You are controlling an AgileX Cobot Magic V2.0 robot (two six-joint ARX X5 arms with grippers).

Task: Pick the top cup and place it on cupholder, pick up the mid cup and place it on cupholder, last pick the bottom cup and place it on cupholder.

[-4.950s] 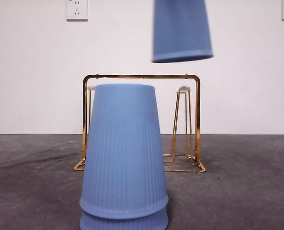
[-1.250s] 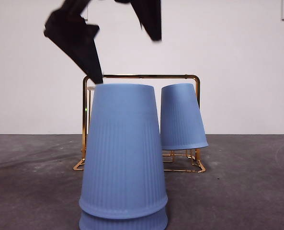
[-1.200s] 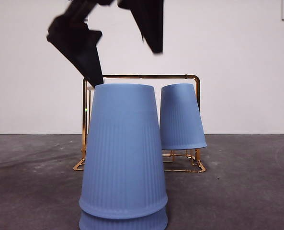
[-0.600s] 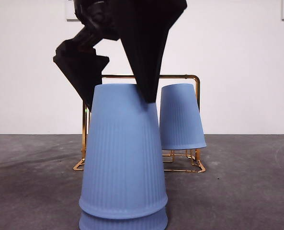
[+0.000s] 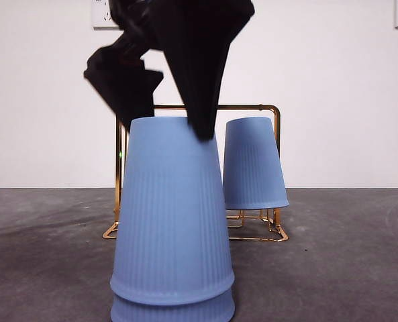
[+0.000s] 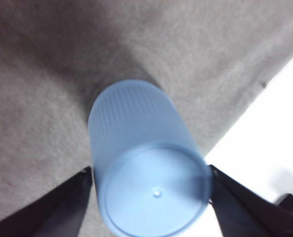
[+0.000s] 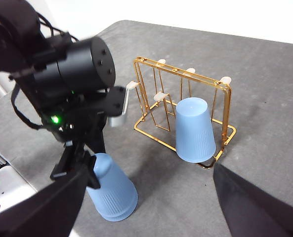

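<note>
Two blue ribbed cups stand upside down, nested, at the front: the mid cup (image 5: 172,215) sits over the bottom cup (image 5: 172,312), of which only the rim shows. My left gripper (image 5: 168,131) reaches down over the mid cup (image 6: 153,192), one jaw against each side of its wall near its upturned base. The top cup (image 5: 254,164) hangs upside down, slightly tilted, on a right-hand peg of the gold cupholder (image 5: 199,107). My right gripper (image 7: 151,170) hovers high above the table, open and holding nothing.
The cupholder (image 7: 151,64) stands behind the stack (image 7: 111,195), its other white-tipped pegs (image 7: 159,96) bare. The left arm (image 7: 72,84) rises over the stack. Bare grey table lies on both sides. A white wall with sockets (image 5: 107,12) closes the back.
The top cup went from hanging in the air onto the cupholder. The left gripper then came down over the stack, and its jaws drew in against the mid cup over the last half second.
</note>
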